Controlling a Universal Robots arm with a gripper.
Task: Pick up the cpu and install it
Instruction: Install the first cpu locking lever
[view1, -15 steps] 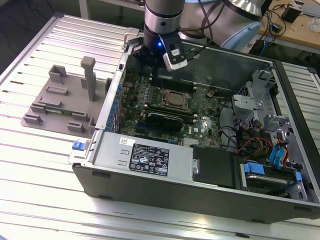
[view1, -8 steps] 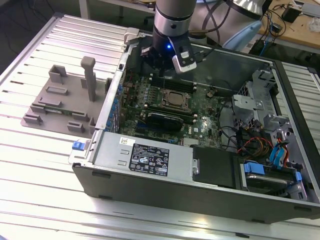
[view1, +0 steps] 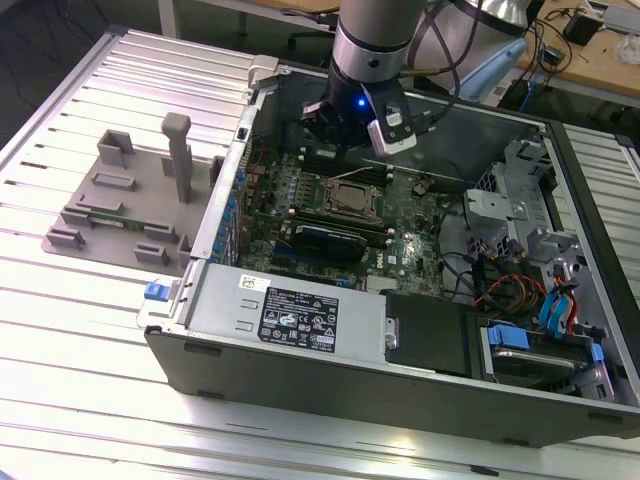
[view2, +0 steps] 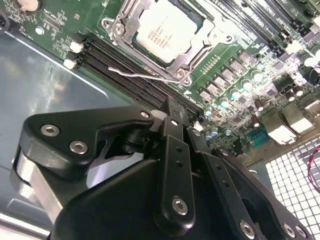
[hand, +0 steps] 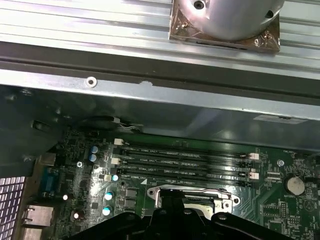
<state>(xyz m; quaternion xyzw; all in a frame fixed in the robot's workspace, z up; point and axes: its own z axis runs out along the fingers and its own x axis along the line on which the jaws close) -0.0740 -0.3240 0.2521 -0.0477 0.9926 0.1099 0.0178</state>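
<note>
The cpu lies flat in the motherboard socket, silvery top plate up, inside the open computer case. In the second wrist view the cpu sits within the socket's metal frame, and a thin wire lever lies beside it. My black gripper hangs over the memory slots just behind the socket, above the board and apart from the cpu. Its fingers meet at the tips with nothing between them. In the first wrist view the gripper covers part of the socket.
Memory slots run between the socket and the case's back wall. A grey holder tray with upright pegs lies on the slatted table at the exterior view's left. A drive cage and coloured cables stand at the right, and a labelled metal box at the front.
</note>
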